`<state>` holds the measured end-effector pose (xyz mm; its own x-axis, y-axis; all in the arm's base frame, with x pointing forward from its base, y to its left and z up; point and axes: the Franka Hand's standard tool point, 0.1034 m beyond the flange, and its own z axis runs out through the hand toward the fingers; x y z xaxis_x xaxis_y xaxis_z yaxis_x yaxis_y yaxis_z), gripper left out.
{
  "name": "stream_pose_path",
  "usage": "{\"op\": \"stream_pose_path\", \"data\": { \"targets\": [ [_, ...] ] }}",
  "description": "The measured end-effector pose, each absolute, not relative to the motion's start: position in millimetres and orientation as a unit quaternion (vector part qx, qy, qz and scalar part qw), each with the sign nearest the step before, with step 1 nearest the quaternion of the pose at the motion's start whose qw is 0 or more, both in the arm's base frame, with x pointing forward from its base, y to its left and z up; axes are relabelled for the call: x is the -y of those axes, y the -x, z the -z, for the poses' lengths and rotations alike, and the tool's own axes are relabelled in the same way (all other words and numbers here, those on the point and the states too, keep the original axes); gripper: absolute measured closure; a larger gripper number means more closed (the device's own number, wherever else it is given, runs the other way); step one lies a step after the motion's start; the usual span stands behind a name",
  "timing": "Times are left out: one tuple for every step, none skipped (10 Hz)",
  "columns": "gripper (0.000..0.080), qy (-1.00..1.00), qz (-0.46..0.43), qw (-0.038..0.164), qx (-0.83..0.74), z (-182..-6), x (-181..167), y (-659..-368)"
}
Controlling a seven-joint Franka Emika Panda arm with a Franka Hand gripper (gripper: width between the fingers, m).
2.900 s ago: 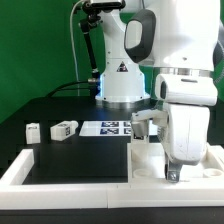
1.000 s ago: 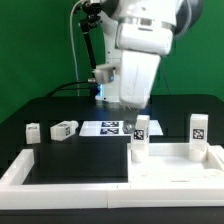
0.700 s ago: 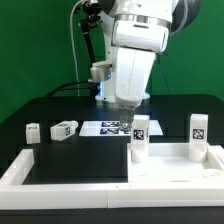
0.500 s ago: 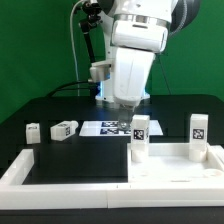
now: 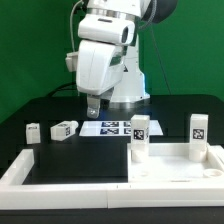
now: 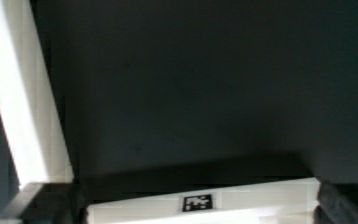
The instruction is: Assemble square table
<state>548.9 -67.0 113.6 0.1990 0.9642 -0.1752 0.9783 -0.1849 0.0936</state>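
Two tagged legs stand upright in the rear corners of the tray-like white table top (image 5: 172, 168), which sits on the exterior view's right of the black table (image 5: 80, 155). They are the left upright leg (image 5: 140, 136) and the right upright leg (image 5: 198, 134). Outside the tray, on the exterior view's left, a loose leg (image 5: 63, 129) lies on its side. A second loose leg (image 5: 33, 132) rests near it, the two apart.

The robot's arm (image 5: 100, 55) leans toward that side. Its gripper (image 5: 93, 109) is released, with jaws spread wide and nothing in them, and hangs above the table between the loose leg and the marker board (image 5: 108, 128).

The wrist view shows the tagged side wall of the white table top between the dark fingers (image 6: 37, 205).

White rails (image 5: 60, 188) border the table's front and the exterior view's left side. A green backdrop (image 5: 30, 50) closes the scene behind.
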Motion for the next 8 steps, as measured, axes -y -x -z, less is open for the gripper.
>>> {"op": "stream_pose_path", "data": {
  "targets": [
    [0.0151,-0.769,0.039,0.092,-0.631,-113.3,68.0,-548.0],
    [0.0151,-0.786,0.035,0.092,-0.611,-113.0,78.4,-537.4],
    [0.0151,-0.806,0.042,0.080,-0.585,-112.7,94.7,-519.2],
    [0.0151,-0.838,0.049,0.061,-0.541,-113.9,106.3,-507.1],
    [0.0151,-0.866,0.048,0.057,-0.495,-116.0,103.4,-509.0],
    [0.0151,-0.877,0.046,0.057,-0.474,-114.7,101.9,-508.9],
    [0.0151,-0.887,0.045,0.057,-0.455,-114.4,101.9,-508.7],
    [0.0151,-0.906,0.042,0.058,-0.418,-114.3,101.2,-508.7]
  ]
}}
